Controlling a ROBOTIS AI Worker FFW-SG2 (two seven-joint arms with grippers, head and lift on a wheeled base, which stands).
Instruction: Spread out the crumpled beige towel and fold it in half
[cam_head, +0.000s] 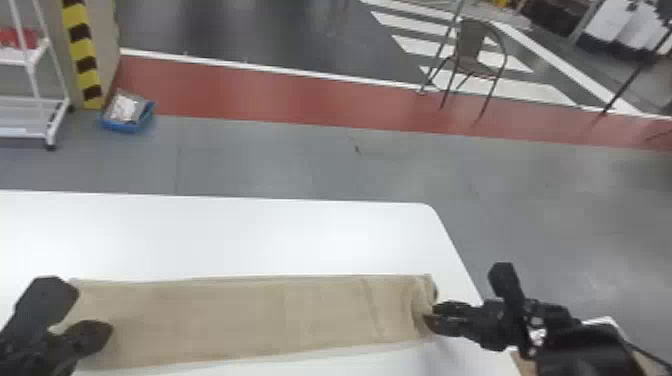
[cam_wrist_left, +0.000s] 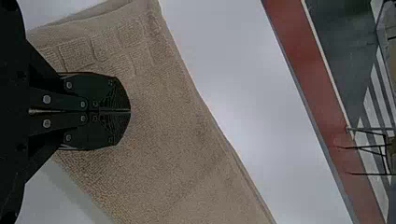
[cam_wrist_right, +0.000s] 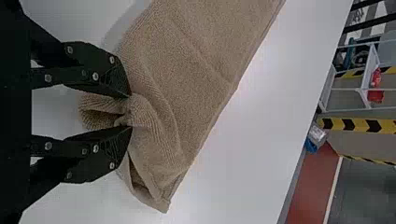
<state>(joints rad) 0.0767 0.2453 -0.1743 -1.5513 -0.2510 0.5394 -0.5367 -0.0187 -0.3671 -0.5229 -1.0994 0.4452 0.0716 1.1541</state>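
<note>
Beyond the table, a blue bin holds something silvery (left claw closed, right claw pinching towel).

Towel partly behind left claw

You have a wide lane over the smooth white surface beyond the long beige cloth towel, and another above the towel's middle. Its left end is blocked by the black left gripper, its right end by the black right gripper and cloth bunched between the fingers.
</note>
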